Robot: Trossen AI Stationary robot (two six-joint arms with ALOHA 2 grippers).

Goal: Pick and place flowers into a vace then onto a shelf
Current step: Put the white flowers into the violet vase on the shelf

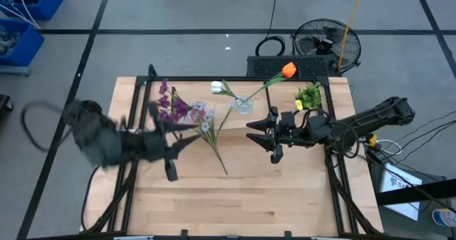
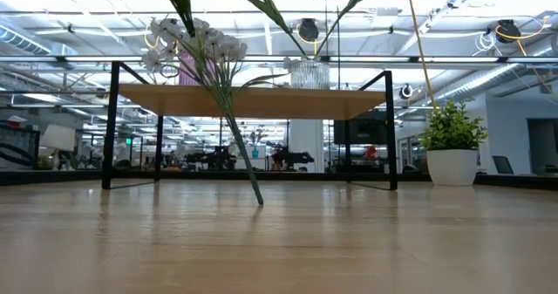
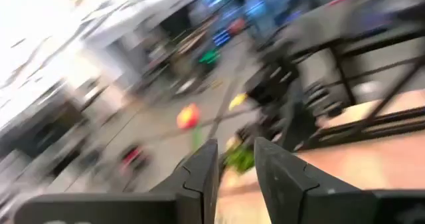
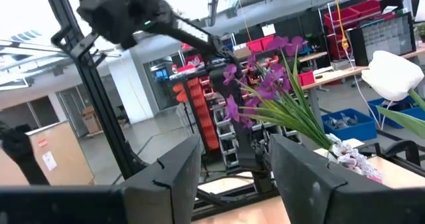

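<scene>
Pale white-lavender spray [image 1: 207,122]: leaned diagonally, stem foot on table, head against light-wood shelf [image 1: 142,90].
Left gripper [image 1: 187,132]: narrow, empty.
Right gripper [image 1: 251,133]: parted, empty.

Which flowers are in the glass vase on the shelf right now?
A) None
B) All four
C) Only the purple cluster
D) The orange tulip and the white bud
D: the orange tulip and the white bud have stems meeting in the glass vase on the shelf; the others lie apart.

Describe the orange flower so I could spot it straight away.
Find the low wooden shelf at the table's far edge, then the clear glass vase on it. The orange tulip leans out toward the potted plant, the only orange bloom.
</scene>
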